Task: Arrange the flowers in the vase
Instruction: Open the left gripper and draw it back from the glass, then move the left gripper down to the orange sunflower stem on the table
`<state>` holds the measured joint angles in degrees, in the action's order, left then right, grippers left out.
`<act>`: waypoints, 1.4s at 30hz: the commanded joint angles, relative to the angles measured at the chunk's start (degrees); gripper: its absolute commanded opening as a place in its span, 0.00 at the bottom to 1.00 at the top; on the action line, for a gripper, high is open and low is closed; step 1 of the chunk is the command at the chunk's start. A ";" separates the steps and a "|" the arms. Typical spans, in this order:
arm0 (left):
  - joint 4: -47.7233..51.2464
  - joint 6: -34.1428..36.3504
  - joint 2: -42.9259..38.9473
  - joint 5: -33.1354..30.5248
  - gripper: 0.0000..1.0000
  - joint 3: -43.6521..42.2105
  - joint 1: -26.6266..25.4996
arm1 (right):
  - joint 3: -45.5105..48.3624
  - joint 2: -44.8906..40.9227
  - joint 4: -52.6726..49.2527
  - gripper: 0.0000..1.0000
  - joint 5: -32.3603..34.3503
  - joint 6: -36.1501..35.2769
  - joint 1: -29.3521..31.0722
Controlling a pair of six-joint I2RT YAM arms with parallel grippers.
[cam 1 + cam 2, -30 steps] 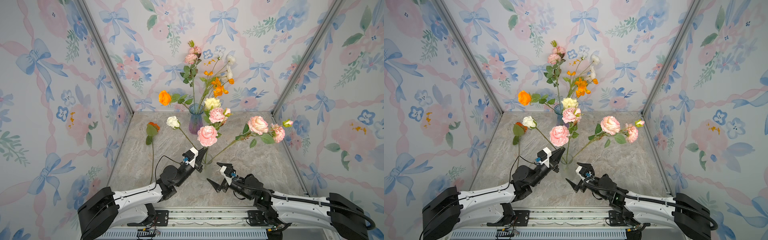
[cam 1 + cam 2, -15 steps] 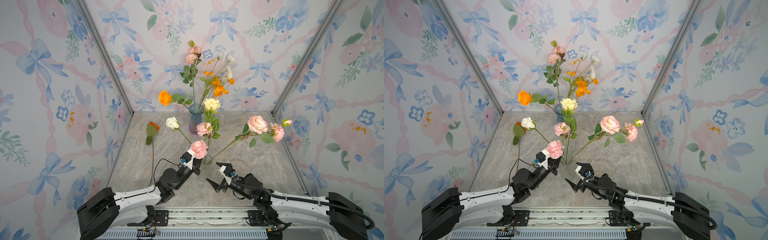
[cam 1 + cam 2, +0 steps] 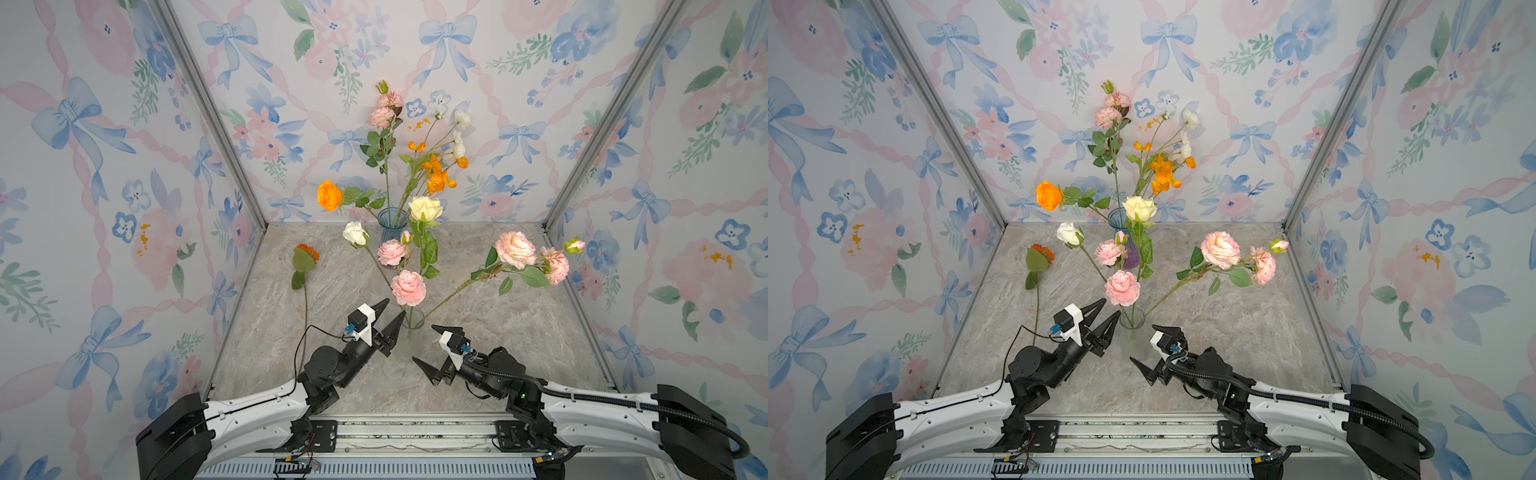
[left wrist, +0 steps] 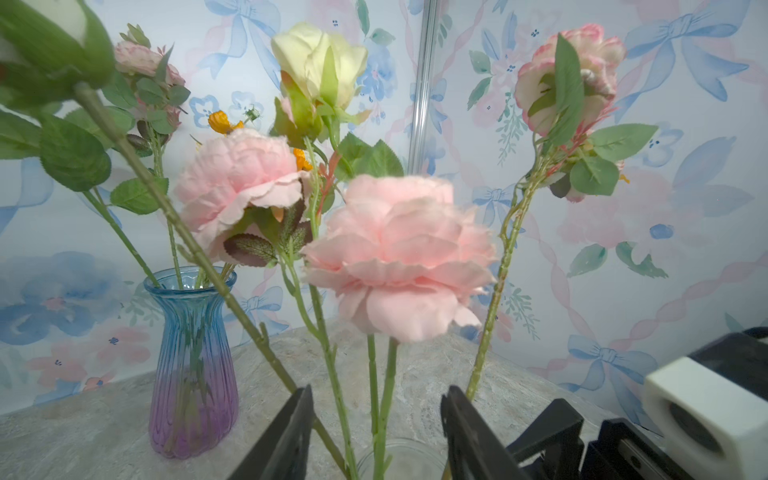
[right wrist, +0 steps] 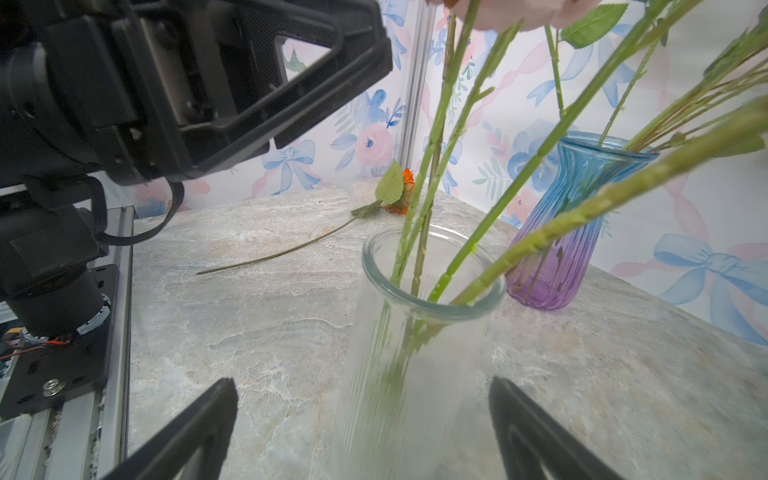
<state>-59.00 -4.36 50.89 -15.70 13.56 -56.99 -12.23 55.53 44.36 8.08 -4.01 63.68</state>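
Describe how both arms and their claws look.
The left arm and right arm have white shells, black joints and black bases. The left claw and right claw each carry two black, pointed triangular fingers and a white camera block with a blue plug. A thin black cable loops beside the left; a ribbed black hose follows the right.

Left gripper (image 3: 1111, 306) fingers apart beside clear vase (image 3: 1133, 344); pink flower (image 3: 1122, 287) stands inside

The left gripper (image 3: 392, 312) has opened: its jaws, shut on the stem of the pink flower (image 3: 409, 288) a second ago, now stand apart. The freed flower has slid deeper into the clear vase (image 3: 406, 345), so both its blooms sit lower and further left.
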 commanded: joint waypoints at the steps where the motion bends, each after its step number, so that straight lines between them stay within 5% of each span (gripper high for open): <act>1: 6.65 -0.95 -4.49 -1.87 0.53 -0.67 -0.23 | -1.40 0.50 1.61 0.97 -0.52 0.93 -0.59; 7: 21.90 -1.02 -14.57 -16.88 0.51 0.41 -0.23 | -1.38 -0.03 1.35 0.97 -0.62 0.95 -0.58; 11: 34.76 -6.84 -20.14 -36.46 0.48 2.15 1.06 | -1.15 -1.52 0.69 0.97 -0.74 1.43 -0.59; 13: 46.10 -12.10 -20.49 -40.52 0.48 4.89 4.44 | -0.91 -2.84 0.21 0.97 -1.23 1.72 -0.56; 16: 59.02 -19.15 -19.56 -35.51 0.47 8.88 14.21 | -0.94 -2.85 -0.06 0.97 -0.83 1.64 -0.58; 21: 64.90 -21.46 -10.74 -11.29 0.46 12.69 36.47 | -1.58 -2.02 -0.67 0.97 -1.65 2.24 -0.53; 24: 66.61 -21.27 -0.62 -0.48 0.45 16.10 45.22 | -1.86 -3.17 -2.67 0.97 -1.74 2.32 -0.52; 28: 67.59 -21.04 11.71 2.05 0.42 20.17 48.37 | -1.61 -4.50 -3.29 0.97 -1.22 2.24 -0.44; 35: 64.06 -19.97 26.31 -2.63 0.42 25.10 49.81 | -1.48 -5.41 -3.93 0.97 -1.15 2.02 -0.49; 42: 62.62 -17.90 36.84 5.57 0.42 29.77 54.71 | -1.57 -4.02 -2.98 0.97 -2.58 2.32 -0.54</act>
<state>4.51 -23.83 85.91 -14.44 42.33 -3.01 -12.38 50.89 40.71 6.76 -2.90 63.68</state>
